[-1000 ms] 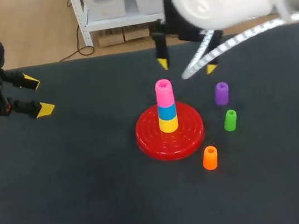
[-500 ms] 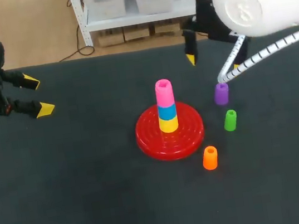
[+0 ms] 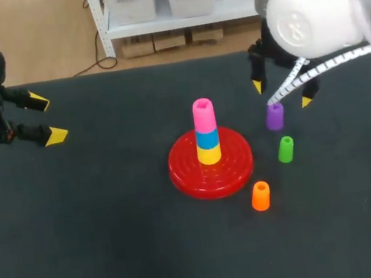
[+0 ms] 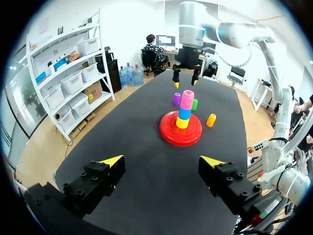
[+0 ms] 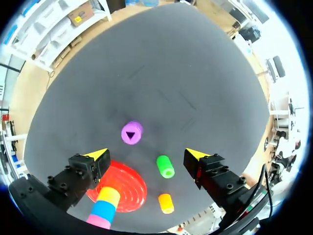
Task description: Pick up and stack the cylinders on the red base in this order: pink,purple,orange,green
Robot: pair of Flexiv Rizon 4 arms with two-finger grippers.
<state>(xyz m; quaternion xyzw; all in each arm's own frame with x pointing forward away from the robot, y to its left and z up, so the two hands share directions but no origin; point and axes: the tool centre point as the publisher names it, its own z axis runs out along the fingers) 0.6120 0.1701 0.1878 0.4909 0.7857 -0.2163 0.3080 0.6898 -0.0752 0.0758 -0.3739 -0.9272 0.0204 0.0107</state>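
Purple cylinder (image 5: 132, 132) sits free, apparently beneath the right jaws, wide open and empty; left jaws likewise.

Your head view overlooks the whole table (image 3: 104, 249) from behind. Your left wrist view faces the red base (image 4: 173, 138), far ahead of the left gripper (image 4: 162, 161); the right looks down, nearer. All share it.

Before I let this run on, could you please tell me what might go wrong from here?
1. The right gripper hangs open over the purple cylinder, and the green cylinder stands close beside it; a descending finger could knock the green one over.
2. The pink cylinder tops a narrow three-high stack on the red base; setting purple down off-centre might topple it.
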